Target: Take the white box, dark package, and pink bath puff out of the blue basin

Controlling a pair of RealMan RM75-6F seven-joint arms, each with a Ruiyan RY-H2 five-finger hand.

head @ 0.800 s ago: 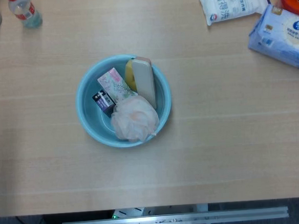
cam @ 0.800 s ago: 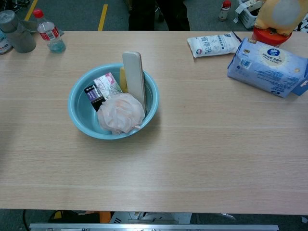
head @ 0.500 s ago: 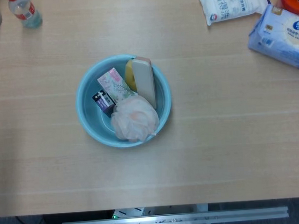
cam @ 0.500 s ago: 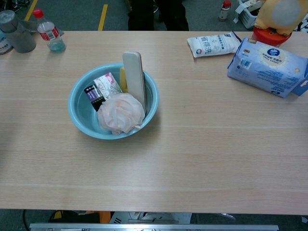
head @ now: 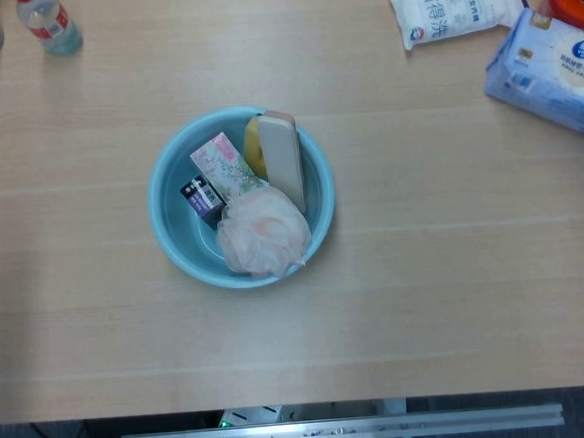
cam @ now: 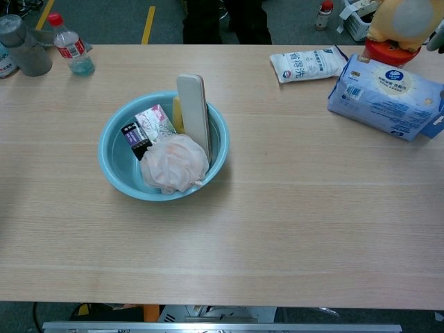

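Of the hands, only the right one's fingertips show, at the right edge of both views, so their state cannot be told. The white box (head: 283, 159) is propped on edge inside the blue basin (head: 171, 242), long axis running away from the robot, beside the pink bath puff (head: 263, 233) and dark package (head: 202, 197).

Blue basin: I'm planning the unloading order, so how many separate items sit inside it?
5 visible: white box leaning against the blue basin's far-right wall, yellow item behind it, floral pink carton centre, dark package left, pink bath puff in front. More may hide underneath.
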